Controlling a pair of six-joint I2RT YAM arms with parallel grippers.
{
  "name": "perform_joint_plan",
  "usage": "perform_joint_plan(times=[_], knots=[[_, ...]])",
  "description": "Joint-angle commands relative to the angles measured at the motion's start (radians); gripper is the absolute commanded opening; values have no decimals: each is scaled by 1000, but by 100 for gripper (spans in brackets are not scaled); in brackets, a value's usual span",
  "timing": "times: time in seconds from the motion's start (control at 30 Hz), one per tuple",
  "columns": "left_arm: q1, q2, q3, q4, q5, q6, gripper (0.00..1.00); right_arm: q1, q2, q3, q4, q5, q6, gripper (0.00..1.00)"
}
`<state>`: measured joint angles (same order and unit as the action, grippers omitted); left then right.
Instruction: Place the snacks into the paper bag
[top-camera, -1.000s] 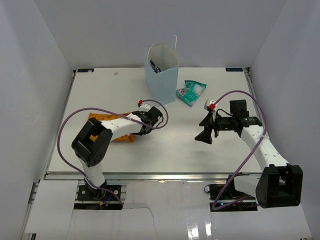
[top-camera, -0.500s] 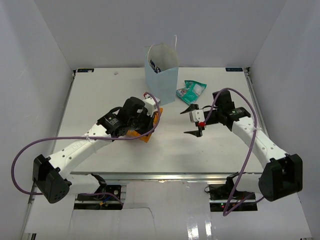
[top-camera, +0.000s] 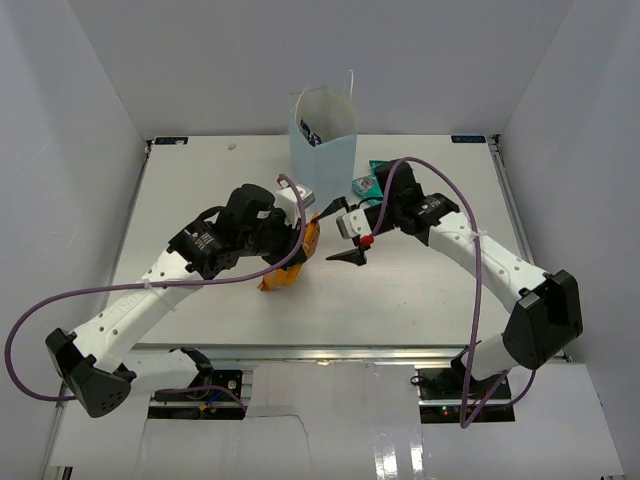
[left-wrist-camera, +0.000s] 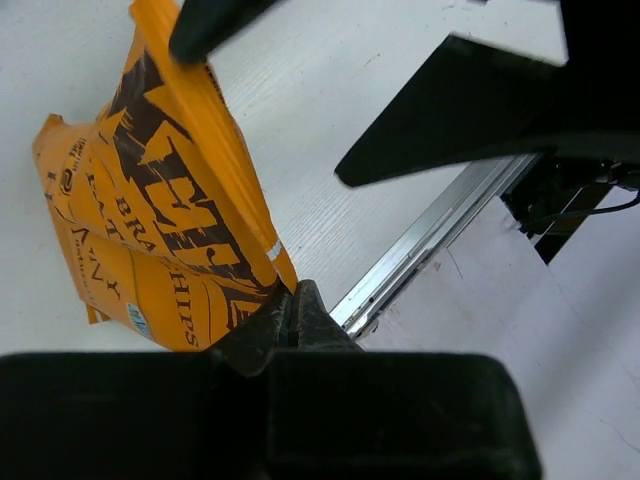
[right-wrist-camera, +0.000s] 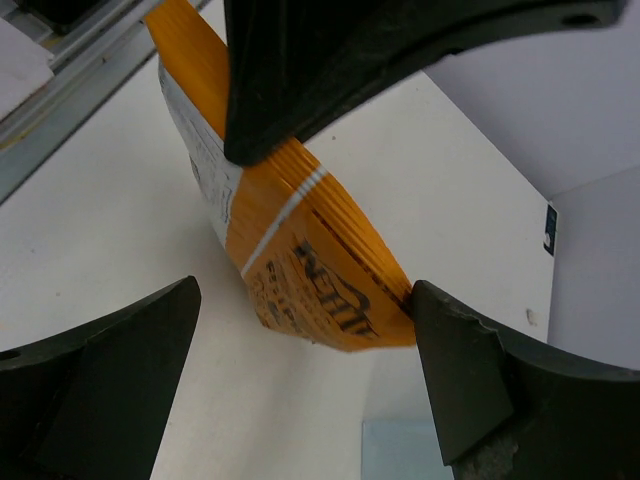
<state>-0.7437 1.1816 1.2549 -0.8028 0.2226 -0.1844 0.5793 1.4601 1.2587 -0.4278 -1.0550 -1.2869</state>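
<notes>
My left gripper (top-camera: 303, 228) is shut on the top edge of the large orange chip bag (top-camera: 283, 272) and holds it hanging above the table, in front of the pale blue paper bag (top-camera: 325, 155). In the left wrist view the closed gripper (left-wrist-camera: 290, 305) pinches the chip bag (left-wrist-camera: 160, 220). My right gripper (top-camera: 330, 236) is open, one finger on each side of the chip bag's end (right-wrist-camera: 310, 240). One fingertip (right-wrist-camera: 425, 300) touches its edge. A dark packet (top-camera: 310, 130) shows inside the paper bag. The teal pouch (top-camera: 368, 186) lies right of the paper bag, partly hidden by my right arm.
The paper bag (right-wrist-camera: 400, 450) stands upright at the back middle with its thin white handles up. The table's front rail (left-wrist-camera: 430, 240) shows below the chip bag. White walls close in the left, right and back.
My left arm has lifted the chip bag off the table and carried it right, toward the paper bag. My right arm has swung left and brought its open fingers around the chip bag.
</notes>
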Motion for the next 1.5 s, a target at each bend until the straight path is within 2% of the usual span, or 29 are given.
perform_joint_plan(times=[0.0, 0.2, 0.3, 0.4, 0.47, 0.53, 0.57, 0.6, 0.63, 0.73, 0.8, 0.9, 0.93, 1.03, 1.07, 1.13, 1.17, 1.2, 1.3, 1.43, 1.47], knots=[[-3, -30, 46, -16, 18, 2, 0, 68, 16, 4, -23, 19, -11, 91], [-2, -69, 18, -27, 21, -13, 0, 106, 97, 60, -12, 47, 9, 91], [-3, -96, 1, -26, 14, -26, 0, 126, 123, 71, -63, 56, -58, 91], [-3, -112, -6, -21, 9, -41, 0, 160, 132, 50, -85, 98, -107, 95], [-3, -117, -8, -13, 9, -55, 0, 181, 134, 19, -31, 127, -77, 100], [-3, -128, -8, 2, 8, -64, 0, 188, 140, 13, -2, 136, -5, 89], [-2, -132, -12, 8, 6, -76, 0, 192, 141, 15, 17, 136, 20, 80], [-3, -140, -17, 22, 11, -81, 0, 192, 140, 15, 23, 136, 53, 76], [-3, -146, -26, 33, 12, -92, 0, 192, 135, 18, 30, 133, 67, 67], [-3, -163, -49, 54, 17, -107, 0, 192, 125, 25, 28, 115, 107, 49], [-2, -169, -63, 74, 8, -121, 0, 192, 109, 31, -5, 99, 110, 43], [-2, -175, -51, 92, -26, -136, 0, 192, 77, 31, -43, 82, 127, 28], [-3, -177, -42, 97, -37, -139, 0, 192, 65, 25, -40, 87, 161, 8], [-2, -189, -2, 131, -117, -179, 19, 186, -30, -18, -37, 87, 213, 8], [-3, -192, 9, 149, -141, -194, 37, 182, -47, -30, -35, 90, 236, 8], [-2, -198, 47, 171, -198, -227, 49, 163, -99, -31, -35, 87, 282, 8], [-3, -201, 61, 192, -207, -233, 62, 154, -112, -22, -34, 86, 334, 8], [-2, -201, 75, 200, -253, -250, 68, 133, -124, -12, -31, 92, 363, 8], [-2, -204, 139, 231, -351, -253, 80, 71, -152, 54, -14, 96, 506, 8], [-3, -214, 237, 255, -497, -215, 86, -7, -143, 181, 70, 113, 719, 8], [-3, -223, 245, 258, -538, -202, 86, -34, -138, 214, 93, 130, 826, 8]])
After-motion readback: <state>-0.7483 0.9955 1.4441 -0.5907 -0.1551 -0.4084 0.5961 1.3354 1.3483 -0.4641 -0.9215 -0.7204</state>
